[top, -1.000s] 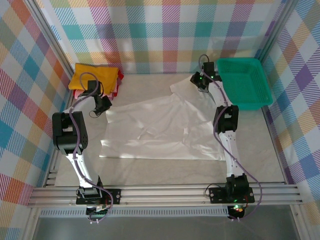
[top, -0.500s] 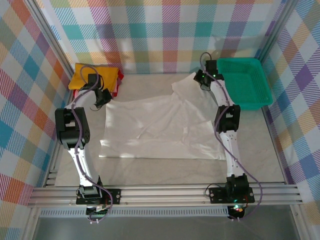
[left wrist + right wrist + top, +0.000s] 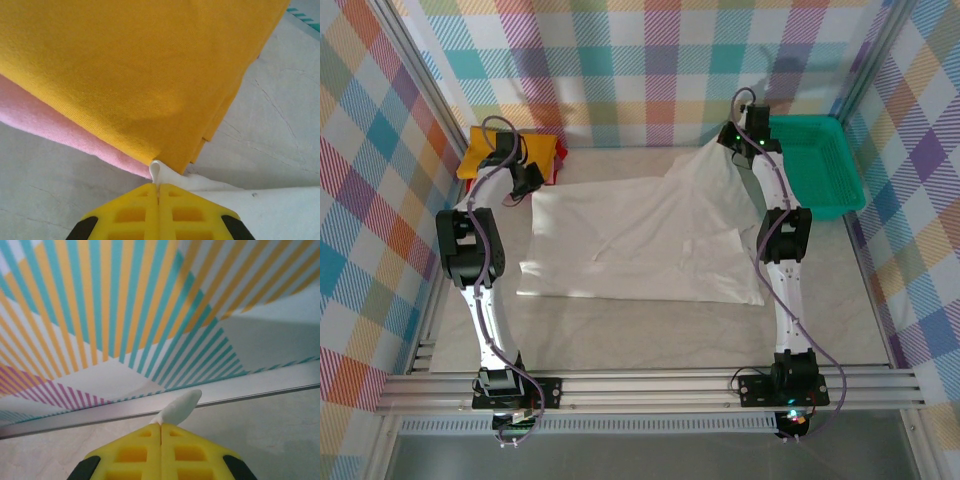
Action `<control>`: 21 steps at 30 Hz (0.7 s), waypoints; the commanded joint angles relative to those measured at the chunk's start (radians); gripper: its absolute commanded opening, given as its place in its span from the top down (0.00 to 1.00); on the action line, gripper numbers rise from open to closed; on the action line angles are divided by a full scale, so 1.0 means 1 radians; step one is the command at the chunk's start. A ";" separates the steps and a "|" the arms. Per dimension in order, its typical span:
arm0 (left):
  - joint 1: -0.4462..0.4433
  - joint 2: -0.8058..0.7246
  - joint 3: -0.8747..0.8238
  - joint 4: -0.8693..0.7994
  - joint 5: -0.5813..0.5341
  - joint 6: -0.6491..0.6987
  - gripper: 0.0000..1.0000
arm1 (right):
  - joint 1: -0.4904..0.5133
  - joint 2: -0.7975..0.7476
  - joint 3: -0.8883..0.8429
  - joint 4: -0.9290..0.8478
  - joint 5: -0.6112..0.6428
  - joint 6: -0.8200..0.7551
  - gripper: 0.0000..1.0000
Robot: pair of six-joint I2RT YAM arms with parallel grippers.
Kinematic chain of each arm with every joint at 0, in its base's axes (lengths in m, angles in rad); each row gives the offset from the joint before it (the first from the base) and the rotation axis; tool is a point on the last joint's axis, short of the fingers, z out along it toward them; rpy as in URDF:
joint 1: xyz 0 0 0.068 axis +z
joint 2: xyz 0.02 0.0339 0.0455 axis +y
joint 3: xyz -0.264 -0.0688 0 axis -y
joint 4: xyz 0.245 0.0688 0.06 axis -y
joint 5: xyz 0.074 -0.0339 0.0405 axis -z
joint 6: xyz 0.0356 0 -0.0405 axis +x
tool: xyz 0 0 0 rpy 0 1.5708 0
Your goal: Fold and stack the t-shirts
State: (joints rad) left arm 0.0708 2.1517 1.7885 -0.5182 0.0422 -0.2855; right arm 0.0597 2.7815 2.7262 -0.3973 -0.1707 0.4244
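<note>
Top view: the plain white short-sleeved cloth t-shirt [image 3: 640,240] lies spread across the middle of the pale grey table [image 3: 650,330], near hem flat. Its far right corner is lifted into a peak up to the right gripper [image 3: 738,140], close to the far wall & just left of the green plastic mesh basket [image 3: 820,165]. Its far left corner runs to the left gripper [image 3: 525,180], which sits low beside the stack. The mustard-yellow folded t-shirt [image 3: 490,155] tops that stack in the far left corner, w/ a red folded t-shirt [image 3: 555,165] showing as an edge on its right side.

Left wrist: the left gripper [image 3: 159,186] has its 2 yellow fingers clenched together, pinching a small fold of the white t-shirt [image 3: 156,170]; more of the shirt lies at lower right. The pinched fold is just beside the edge of the mustard-yellow folded t-shirt [image 3: 140,65], which rests on a pink folded t-shirt [image 3: 50,127].

Right wrist: the right gripper [image 3: 161,427] also has its 2 fingers pressed tight, grasping the white t-shirt [image 3: 177,409], a nub of cloth sticking out past the tips. Beyond it are the striped plaid wall [image 3: 125,315], a metal rail [image 3: 250,385] at its base & the table [image 3: 265,430].
</note>
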 commanded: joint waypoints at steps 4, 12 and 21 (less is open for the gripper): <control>0.007 -0.059 -0.035 0.011 -0.034 0.085 1.00 | -0.011 -0.352 -0.410 0.222 -0.087 -0.049 1.00; 0.007 -0.115 -0.203 0.136 -0.037 0.153 1.00 | -0.011 -0.750 -1.100 0.563 -0.108 -0.083 1.00; 0.015 -0.133 -0.225 0.231 -0.060 0.238 1.00 | -0.038 -0.923 -1.366 0.672 -0.098 -0.132 1.00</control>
State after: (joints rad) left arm 0.0708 2.0674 1.5398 -0.3378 0.0059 -0.1005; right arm 0.0383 1.9102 1.3823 0.1825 -0.2558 0.3267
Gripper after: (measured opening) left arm 0.051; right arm 0.060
